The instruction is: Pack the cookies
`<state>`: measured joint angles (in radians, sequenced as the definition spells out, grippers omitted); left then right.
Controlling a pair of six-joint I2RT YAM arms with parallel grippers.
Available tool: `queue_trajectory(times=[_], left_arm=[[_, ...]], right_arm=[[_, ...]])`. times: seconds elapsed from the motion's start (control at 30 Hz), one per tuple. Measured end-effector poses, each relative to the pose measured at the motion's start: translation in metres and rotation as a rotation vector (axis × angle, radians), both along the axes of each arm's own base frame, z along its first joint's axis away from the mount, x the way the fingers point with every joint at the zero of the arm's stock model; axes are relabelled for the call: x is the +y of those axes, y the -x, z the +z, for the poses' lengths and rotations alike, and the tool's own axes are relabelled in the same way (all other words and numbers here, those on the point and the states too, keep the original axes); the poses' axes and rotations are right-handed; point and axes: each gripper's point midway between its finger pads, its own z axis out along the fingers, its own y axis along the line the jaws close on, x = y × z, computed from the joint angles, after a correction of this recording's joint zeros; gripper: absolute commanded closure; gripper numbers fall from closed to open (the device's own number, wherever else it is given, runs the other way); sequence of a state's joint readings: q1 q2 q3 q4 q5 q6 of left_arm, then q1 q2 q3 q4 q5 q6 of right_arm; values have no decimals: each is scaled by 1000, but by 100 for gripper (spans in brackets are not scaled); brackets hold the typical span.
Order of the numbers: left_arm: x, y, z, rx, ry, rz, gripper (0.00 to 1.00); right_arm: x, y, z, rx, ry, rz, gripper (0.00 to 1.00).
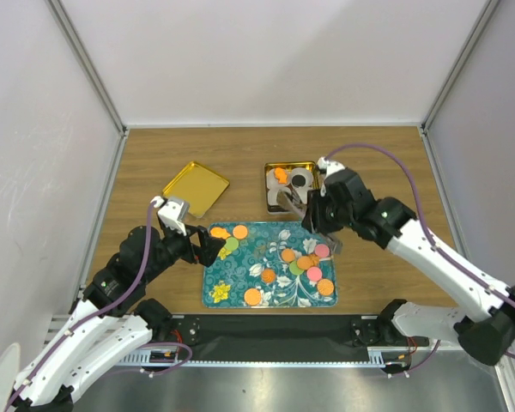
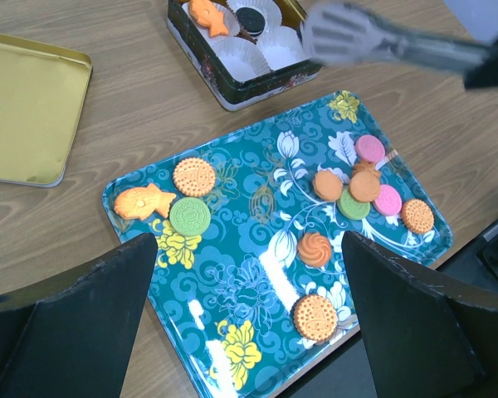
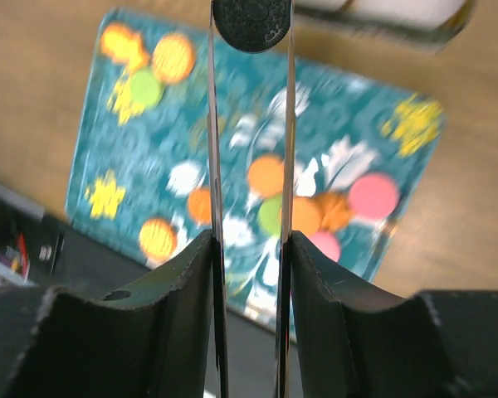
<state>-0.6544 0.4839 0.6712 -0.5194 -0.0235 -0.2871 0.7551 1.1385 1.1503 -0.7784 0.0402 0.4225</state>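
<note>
Cookies: most loose on teal tray, two in tin beyond it. Right fingers clamped on tongs pinching a black cookie by its edges; left fingers wide apart above tray. Risk: so slight a pinch could let the cookie slip short of the tin.

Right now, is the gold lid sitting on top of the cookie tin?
No, the gold lid lies flat on the table, off to one side of the open tin and apart from it.
</note>
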Motion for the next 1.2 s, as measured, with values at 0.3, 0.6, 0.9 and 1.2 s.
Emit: queue_trajectory(times=[0.3, 0.6, 0.9, 1.2], left_arm=[[0, 0, 0, 0, -1, 2, 0], [1, -1, 0, -1, -3, 7, 0], [1, -1, 0, -1, -3, 7, 0], [1, -1, 0, -1, -3, 6, 0]], right_arm=[[6, -67, -30, 45, 74, -52, 62], [22, -95, -58, 90, 114, -26, 63], [21, -102, -79, 126, 148, -31, 59], [21, -103, -79, 123, 150, -28, 53]])
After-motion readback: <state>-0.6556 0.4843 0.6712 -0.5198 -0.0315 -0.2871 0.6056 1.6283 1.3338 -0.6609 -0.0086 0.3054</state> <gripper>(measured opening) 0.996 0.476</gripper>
